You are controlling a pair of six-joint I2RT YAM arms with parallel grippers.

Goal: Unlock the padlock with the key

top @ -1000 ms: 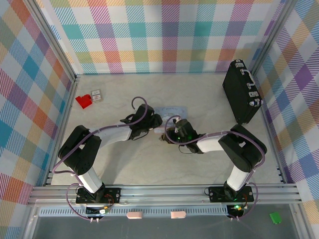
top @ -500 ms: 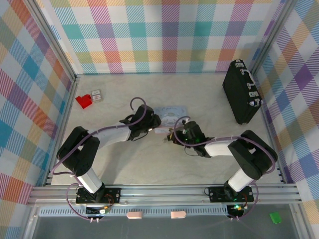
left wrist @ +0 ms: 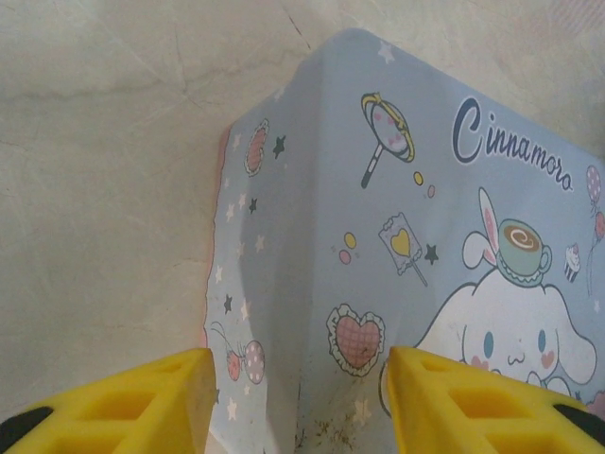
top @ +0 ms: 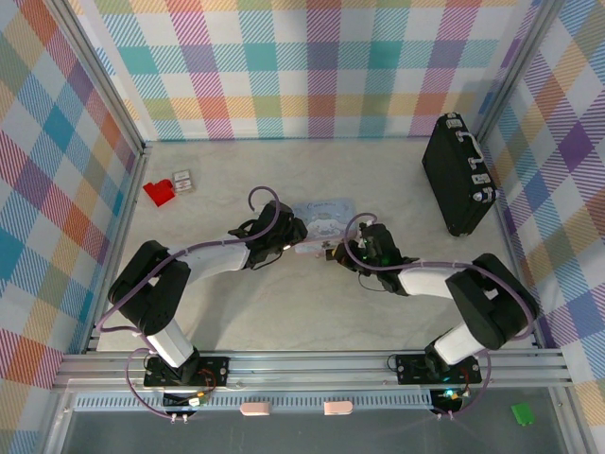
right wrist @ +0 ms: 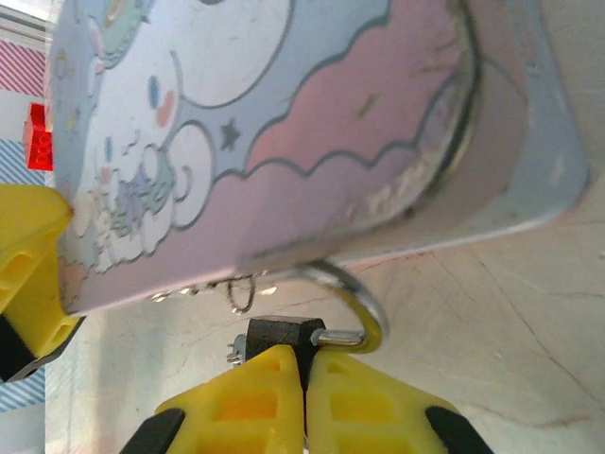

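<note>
Count: one pastel tin, one black briefcase, one red piece, one small card beside it. Observed left fingers spread over tin lid; contact not discernible. Observed right fingers pressed together, pinching dark piece carrying metal ring, just beside tin's edge. Observed padlock as small dark piece with metal ring at right fingertips, against tin's near edge. Desk was pale, marbled; walls pastel plaid.
</note>
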